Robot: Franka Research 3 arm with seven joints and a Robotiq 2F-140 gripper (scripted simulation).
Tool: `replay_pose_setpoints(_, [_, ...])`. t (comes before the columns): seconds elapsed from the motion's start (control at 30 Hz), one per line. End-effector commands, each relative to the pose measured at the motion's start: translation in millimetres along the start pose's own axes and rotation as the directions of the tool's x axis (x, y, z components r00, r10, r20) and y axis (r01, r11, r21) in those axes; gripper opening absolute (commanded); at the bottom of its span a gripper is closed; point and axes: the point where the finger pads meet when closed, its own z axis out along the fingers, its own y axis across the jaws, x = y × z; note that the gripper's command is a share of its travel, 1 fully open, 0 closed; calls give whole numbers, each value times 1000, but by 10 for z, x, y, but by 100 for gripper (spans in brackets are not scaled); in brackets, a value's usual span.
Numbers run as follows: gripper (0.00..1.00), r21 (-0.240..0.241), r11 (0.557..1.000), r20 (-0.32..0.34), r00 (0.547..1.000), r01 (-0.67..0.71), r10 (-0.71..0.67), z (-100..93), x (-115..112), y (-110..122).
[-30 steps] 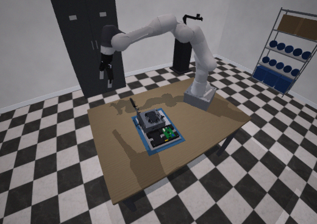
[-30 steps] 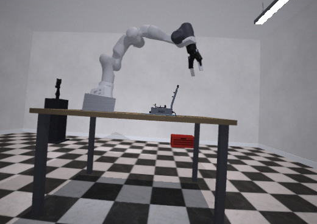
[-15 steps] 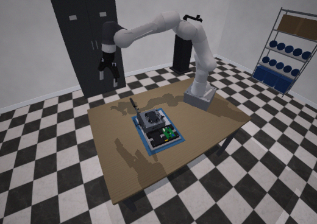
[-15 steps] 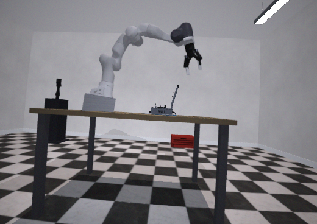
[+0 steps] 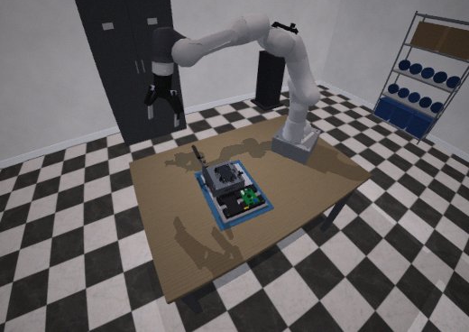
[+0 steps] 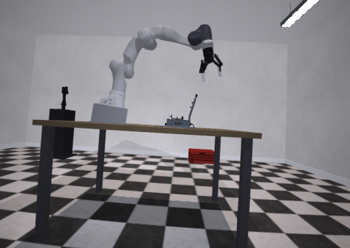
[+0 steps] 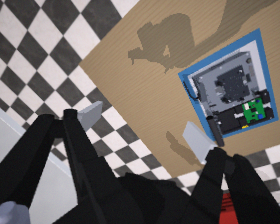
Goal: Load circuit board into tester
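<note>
The green circuit board point(image 5: 251, 198) point(image 7: 254, 111) lies in the black tray point(image 5: 230, 206) point(image 7: 230, 123), in front of the tester in the top view. The grey tester point(image 5: 224, 186) point(image 6: 178, 122) point(image 7: 211, 96) stands behind the tray, and its lid point(image 5: 198, 155) point(image 6: 192, 107) point(image 7: 215, 131) stands raised. My gripper point(image 5: 163, 117) point(image 6: 211, 78) point(image 7: 144, 119) is open and empty, high above the table and off to the lid side of the tester. The board's white connector point(image 7: 246, 106) shows small. The tester's pins and the lone black post are too small to tell.
A blue mat point(image 5: 221, 225) point(image 7: 264, 45) lies under tester and tray on the wooden table point(image 5: 169, 197) point(image 6: 145, 127) point(image 7: 136, 90). The raised lid stands up at the tester's edge. The arm's base point(image 5: 295, 144) point(image 6: 109, 113) is at the table's far side in the top view.
</note>
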Motion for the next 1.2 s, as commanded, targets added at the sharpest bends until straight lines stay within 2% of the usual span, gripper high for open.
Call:
replay_pose_setpoints(0.0, [100,-9,998,-6,998,58,-58,24,31,20])
replay_pose_setpoints(0.53, [100,-9,998,-6,998,58,-58,24,31,20])
replay_pose_setpoints(0.57, [100,-31,980,-14,980,198,-198,-95,-47,231])
replay_pose_setpoints(1.17, [100,-31,980,-14,980,198,-198,-95,-47,231])
